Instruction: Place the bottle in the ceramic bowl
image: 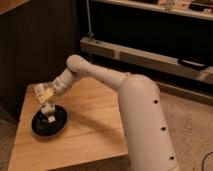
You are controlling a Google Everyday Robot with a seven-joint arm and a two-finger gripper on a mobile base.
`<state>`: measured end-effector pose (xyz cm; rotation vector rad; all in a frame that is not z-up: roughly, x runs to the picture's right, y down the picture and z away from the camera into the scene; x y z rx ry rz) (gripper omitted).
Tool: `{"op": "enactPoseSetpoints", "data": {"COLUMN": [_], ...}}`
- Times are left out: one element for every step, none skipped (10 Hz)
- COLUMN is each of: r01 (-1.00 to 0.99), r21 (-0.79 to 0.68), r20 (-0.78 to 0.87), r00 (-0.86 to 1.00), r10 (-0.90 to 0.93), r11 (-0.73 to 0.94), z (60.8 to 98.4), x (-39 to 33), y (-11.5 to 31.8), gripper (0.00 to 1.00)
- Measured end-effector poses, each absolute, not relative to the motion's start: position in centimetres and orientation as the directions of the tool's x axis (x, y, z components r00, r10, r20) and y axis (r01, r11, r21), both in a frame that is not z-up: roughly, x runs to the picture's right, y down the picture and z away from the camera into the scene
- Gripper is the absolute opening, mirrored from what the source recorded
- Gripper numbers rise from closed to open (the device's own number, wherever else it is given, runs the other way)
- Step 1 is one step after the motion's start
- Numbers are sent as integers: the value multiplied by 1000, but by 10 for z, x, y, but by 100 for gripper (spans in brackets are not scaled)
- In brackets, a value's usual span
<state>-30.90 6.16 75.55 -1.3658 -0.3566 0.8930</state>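
Observation:
The black ceramic bowl (61,124) sits on the left part of the wooden table (95,125). My gripper (46,106) hangs right over the bowl, at the end of the white arm (95,72) that reaches in from the right. A small white shape, the bottle (50,119), shows just under the gripper, inside the bowl's rim. I cannot tell whether it rests in the bowl or is still held.
The table's left and front edges are close to the bowl. A dark wall panel stands behind the table. A metal shelf rail (150,55) runs along the back right. My large white body (147,125) fills the right foreground.

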Motion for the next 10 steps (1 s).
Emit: {"op": "enactPoseSetpoints", "data": {"r01": [-359,-396,-436,-460,-469,-469,-470,-469,-469,-470], "r21": [-933,-917,-895,-882,-877,-877,-876,-876,-877,-876], "r20": [-253,-250,-263,-276,-281,-281,-282,-282,-281,-282], "r00": [647,664,681,683,683,683,682,683,683,682], "r10": [719,705,683,676,674,674,675,674,674,674], "r11": [-5,47,90,104,109,109,108,109,109,109], "z": [755,755,757,760,761,761,761,761,761,761], "x": [-310,-314,-318,-317,-317,-317,-316,-316,-317,-316], "y": [66,71,79,81,82,82,81,82,82,81], "gripper": [44,55,67,72,74,74,74,74,74,74]}}
